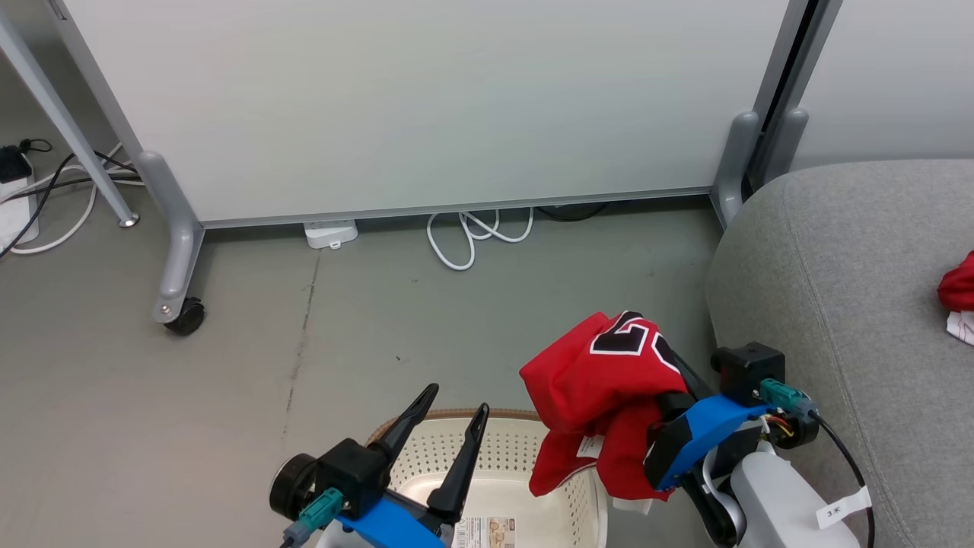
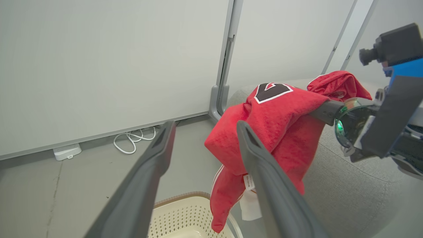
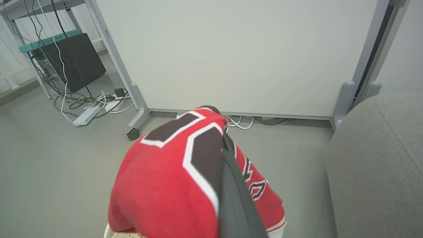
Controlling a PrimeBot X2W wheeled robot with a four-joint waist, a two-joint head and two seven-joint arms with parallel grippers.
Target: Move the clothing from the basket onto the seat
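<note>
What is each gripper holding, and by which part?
Right gripper: soft red garment with black-and-white numerals, pinched in bunched fabric beside a numeral. Left gripper: nothing.

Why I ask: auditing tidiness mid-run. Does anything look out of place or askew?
Nothing spilled or damaged. The red garment hangs bunched over the shut right pincer, its tail and white tag dangling above the basket. A second red piece lies on the seat.
</note>
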